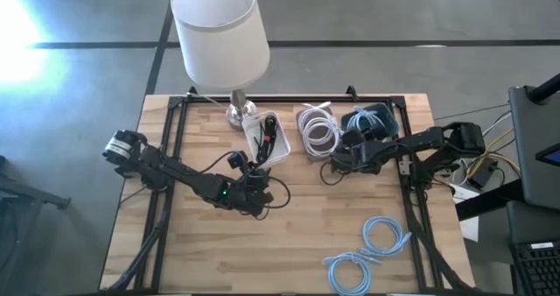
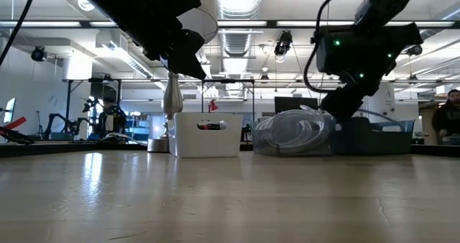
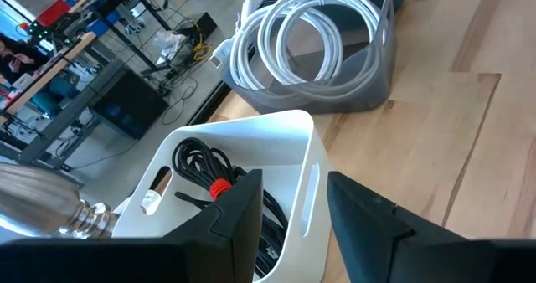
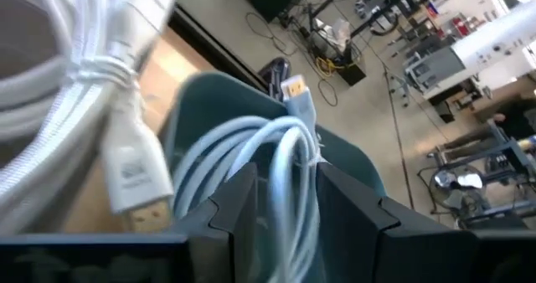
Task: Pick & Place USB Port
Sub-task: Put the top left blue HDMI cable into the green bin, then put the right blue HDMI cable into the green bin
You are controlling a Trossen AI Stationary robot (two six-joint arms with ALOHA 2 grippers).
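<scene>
The task item is a coiled light-blue USB cable (image 4: 280, 170) lying in the teal bin (image 1: 382, 119) at the far right of the table (image 1: 289, 243). In the right wrist view the coil sits directly ahead of the right arm's fingers, its connector (image 4: 295, 90) pointing up over the bin's far wall.

The right gripper (image 1: 348, 147) is at the near left edge of the teal bin. Its fingers (image 4: 230, 203) are spread, with the coil showing in the gap between them; contact with the strands cannot be confirmed.

The left gripper (image 1: 254, 189) hangs above the table just on the near side of the white bin (image 1: 278, 151), which holds black cables (image 3: 201, 162). Its fingers (image 3: 239, 220) are spread and hold nothing.

A clear bin (image 1: 308, 151) of white cables (image 1: 318, 130) stands between the white and teal bins. Two more blue cables (image 1: 372, 248) lie loose at the near right of the table.

Handling assessment:
- The cable is likely light and limp. It will sag and may uncoil when lifted.
- The jacket looks smooth, so a single strand may slip.
- Take hold across the bundled loops where several strands run together, not at the connector.
- Lift straight up to clear the bin wall, and watch for snagging on the neighbouring white cable.
</scene>
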